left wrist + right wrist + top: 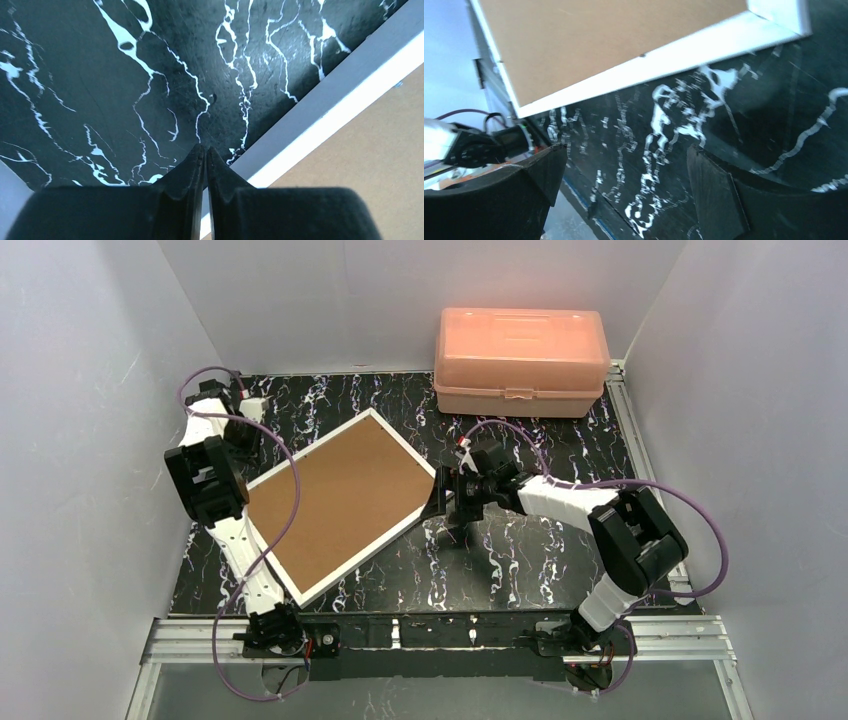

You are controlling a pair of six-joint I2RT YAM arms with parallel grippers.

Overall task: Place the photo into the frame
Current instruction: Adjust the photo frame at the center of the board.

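The frame (340,502) lies tilted on the black marbled table with its brown board back facing up and its white rim all round. No photo shows in any view. My left gripper (245,438) is at the frame's far left side. In the left wrist view its jaws (205,148) are shut with nothing between them, tips over the marble just beside the frame's white edge (320,115). My right gripper (441,496) stands open at the frame's right corner. In the right wrist view the right gripper (624,152) spans only bare table, with the frame (614,35) a little beyond it.
A pink plastic box (520,360) with its lid shut stands at the back right of the table. White walls close in the left, back and right sides. A metal rail (440,635) runs along the near edge by the arm bases.
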